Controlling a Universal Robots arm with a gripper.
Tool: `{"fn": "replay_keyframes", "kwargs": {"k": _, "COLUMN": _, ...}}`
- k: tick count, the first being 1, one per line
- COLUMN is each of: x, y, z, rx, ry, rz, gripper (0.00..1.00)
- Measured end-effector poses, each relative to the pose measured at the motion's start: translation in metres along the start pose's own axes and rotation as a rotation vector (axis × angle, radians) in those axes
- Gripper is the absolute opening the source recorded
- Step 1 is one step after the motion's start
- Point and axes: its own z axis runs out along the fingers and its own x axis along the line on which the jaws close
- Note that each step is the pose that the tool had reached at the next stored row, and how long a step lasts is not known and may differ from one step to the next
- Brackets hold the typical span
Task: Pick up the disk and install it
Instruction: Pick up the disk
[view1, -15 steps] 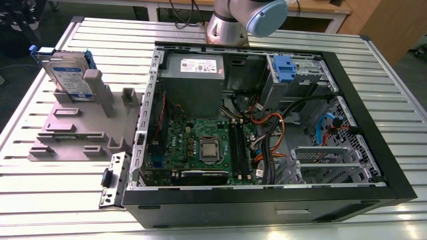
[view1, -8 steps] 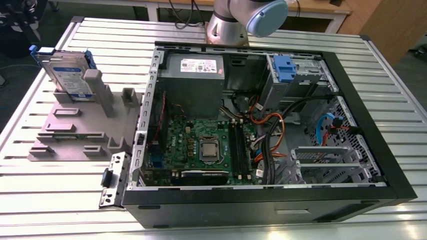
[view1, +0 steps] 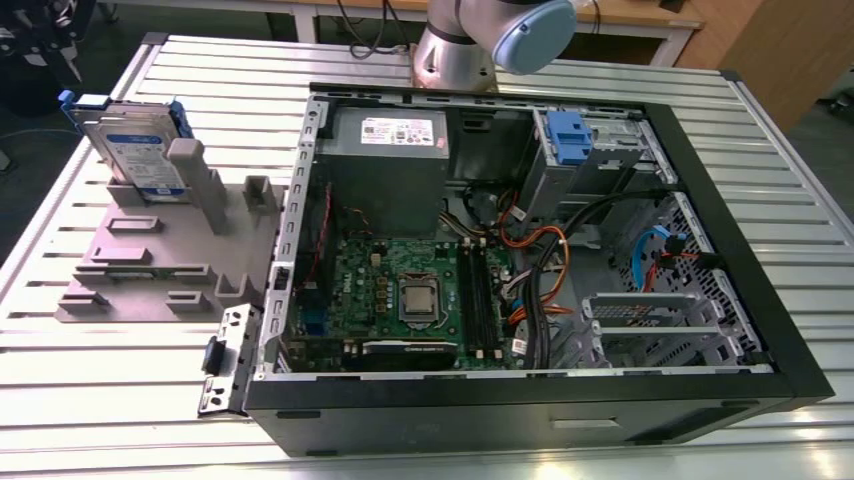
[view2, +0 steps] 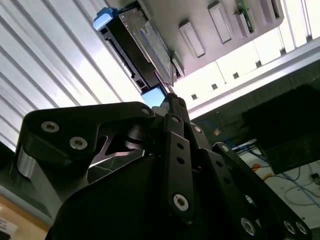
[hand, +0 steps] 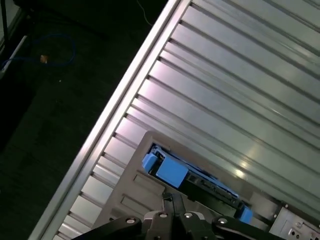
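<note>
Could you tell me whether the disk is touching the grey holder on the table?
Touching. In the exterior view, the disk stands upright in the grey holder, with its lower edge seated in the holder and a grey post against its face.

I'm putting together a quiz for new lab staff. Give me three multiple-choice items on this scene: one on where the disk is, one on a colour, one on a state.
1. Where is the disk?
A. In the grey holder on the table, at the exterior view's left of the computer case
B. Mounted inside the case
C. On the floor

2. What colour is the plastic frame along the disk's edges?
A. Red
B. Blue
C. Yellow

3. How does the computer case stand?
A. Closed with its side panel on
B. Turned upside down
C. Open, its circuit board showing

Answers: 1 A, the disk stands upright in the holder, outside the case. 2 B, blue plastic shows at its ends in both wrist views. 3 C, the board lies bare to the exterior view.
</note>
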Motion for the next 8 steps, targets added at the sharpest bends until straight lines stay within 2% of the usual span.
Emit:
{"fn": "replay_keyframes", "kwargs": {"k": 3, "x": 0.0001, "y": 0.0, "z": 0.0002, "rx": -0.0011, "ry": 0.0021, "rz": -0.049, "gripper": 0.11}}
{"fn": "replay_keyframes", "kwargs": {"k": 8, "x": 0.0, "y": 0.0, "z": 0.0002, "rx": -0.0013, "ry": 0.0023, "rz": -0.058, "gripper": 0.11}}
